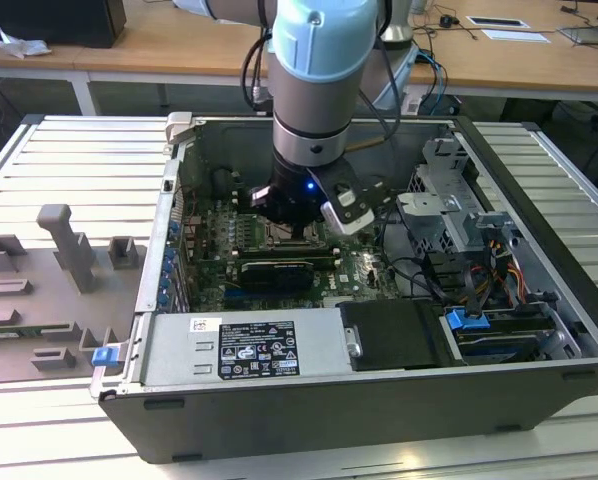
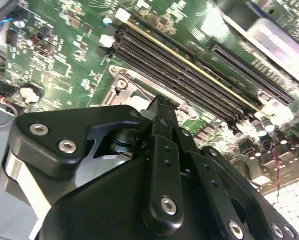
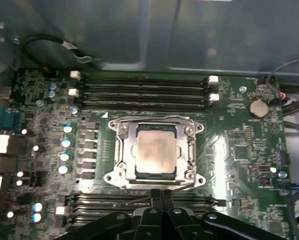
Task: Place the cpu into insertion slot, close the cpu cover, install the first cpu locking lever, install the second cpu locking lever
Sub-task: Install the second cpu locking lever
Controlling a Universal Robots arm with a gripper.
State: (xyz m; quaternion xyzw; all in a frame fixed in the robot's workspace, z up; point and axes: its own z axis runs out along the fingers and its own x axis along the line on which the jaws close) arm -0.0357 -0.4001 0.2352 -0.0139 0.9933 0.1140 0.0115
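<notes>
Cpu [image 3: 156,155] seated in insertion slot [image 3: 139,176], cpu cover [image 3: 125,131] down over it (frame flat); claw [image 3: 162,194] fingers together beside socket edge, holding nothing.

Materials and finishes inside the open computer case

The cpu [image 3: 156,154] is showing a pale, dull brushed-metal top; the cpu cover [image 3: 125,150] is gleaming as bare silvery metal. The motherboard [image 3: 239,145] is reflecting light off glossy green lacquer. The gripper [image 3: 162,196] is presenting matt black fingers with bright metal screws. The case [image 1: 279,420] is looking like matt grey sheet metal.
</notes>
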